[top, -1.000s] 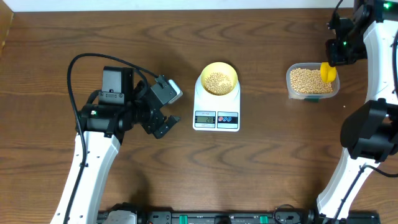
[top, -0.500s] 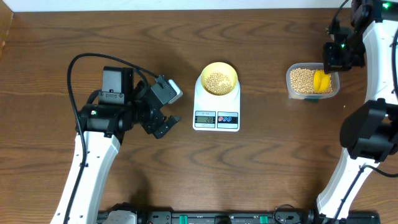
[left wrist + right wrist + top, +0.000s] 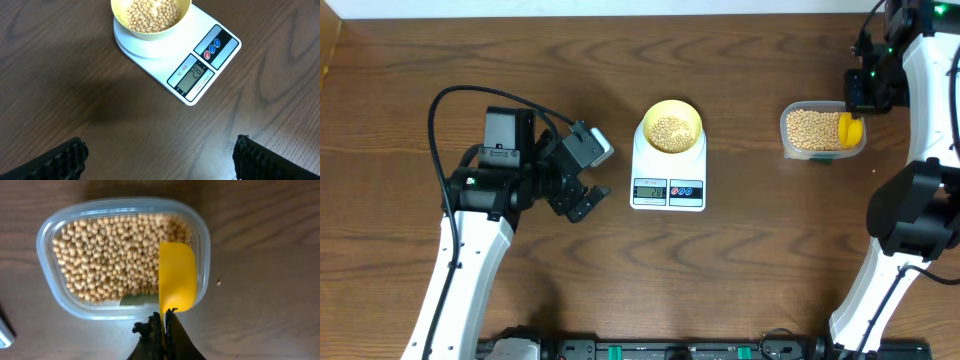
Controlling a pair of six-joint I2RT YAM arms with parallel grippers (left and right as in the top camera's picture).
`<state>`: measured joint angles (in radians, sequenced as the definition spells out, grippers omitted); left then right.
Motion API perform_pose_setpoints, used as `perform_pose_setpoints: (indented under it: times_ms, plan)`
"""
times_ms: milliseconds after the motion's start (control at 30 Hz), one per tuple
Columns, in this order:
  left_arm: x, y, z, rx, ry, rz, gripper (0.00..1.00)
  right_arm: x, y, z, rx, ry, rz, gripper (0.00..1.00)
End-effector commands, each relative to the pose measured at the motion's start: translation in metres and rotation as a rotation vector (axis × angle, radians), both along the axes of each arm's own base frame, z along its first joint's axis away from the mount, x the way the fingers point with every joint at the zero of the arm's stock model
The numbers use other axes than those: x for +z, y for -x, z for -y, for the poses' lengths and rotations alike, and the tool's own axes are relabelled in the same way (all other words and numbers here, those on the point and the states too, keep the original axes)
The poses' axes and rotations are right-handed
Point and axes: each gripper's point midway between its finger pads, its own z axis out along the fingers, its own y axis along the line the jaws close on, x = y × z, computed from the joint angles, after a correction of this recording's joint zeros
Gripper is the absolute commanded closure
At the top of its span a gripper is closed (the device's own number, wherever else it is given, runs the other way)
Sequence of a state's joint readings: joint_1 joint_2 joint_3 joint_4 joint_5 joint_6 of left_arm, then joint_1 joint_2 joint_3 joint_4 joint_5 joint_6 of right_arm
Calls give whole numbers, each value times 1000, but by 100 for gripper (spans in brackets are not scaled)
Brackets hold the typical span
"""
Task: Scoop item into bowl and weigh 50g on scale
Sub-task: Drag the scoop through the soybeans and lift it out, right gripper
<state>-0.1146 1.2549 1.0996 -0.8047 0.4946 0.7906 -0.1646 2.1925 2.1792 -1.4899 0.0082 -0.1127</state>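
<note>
The pale-yellow bowl (image 3: pixel 672 130) holds tan beans (image 3: pixel 670 129) and stands on the white scale (image 3: pixel 669 187); both also show in the left wrist view, bowl (image 3: pixel 150 19) and scale (image 3: pixel 200 70), whose display reads about 28. My right gripper (image 3: pixel 164 325) is shut on the yellow scoop (image 3: pixel 177 277), whose blade lies over the right end of the clear tub (image 3: pixel 55 295) full of beans (image 3: pixel 110 255). In the overhead view the scoop (image 3: pixel 849 127) is at the tub's (image 3: pixel 788 132) right side. My left gripper (image 3: pixel 160 157) is open and empty over bare table, left of the scale.
A single stray bean (image 3: pixel 219 282) lies on the wood to the right of the tub. The left arm's body and cable (image 3: pixel 500 160) occupy the table's left part. The table's far edge runs along the top of the overhead view.
The right gripper swung the scoop from the tub's upper right edge into the beans, then back to the tub's right side. The left arm has not moved.
</note>
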Motion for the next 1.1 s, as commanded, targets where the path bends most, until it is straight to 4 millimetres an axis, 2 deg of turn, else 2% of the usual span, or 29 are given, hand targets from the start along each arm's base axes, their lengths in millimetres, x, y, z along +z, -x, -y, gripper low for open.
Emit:
perform_pose_setpoints:
  times_ms: [0, 233, 533, 633, 933, 1067]
  plan:
    - [-1, 1, -1, -8, -5, 2, 5, -11, 2, -1, -2, -7, -18, 99]
    - [-1, 1, -1, -8, -5, 2, 5, -27, 0, -7, 36, -47, -19, 99]
    - [-1, 1, -1, -8, -4, 1, 5, -42, -4, -30, 43, -277, 24, 99]
    - [-1, 1, -1, -8, -5, 2, 5, -41, -4, -31, 42, -331, 38, 99]
    - [-1, 1, -1, -8, -5, 2, 5, -36, -5, -15, 12, -407, 82, 99]
    - [-1, 1, -1, -8, -4, 2, 5, -36, -4, -15, 22, -416, 80, 99]
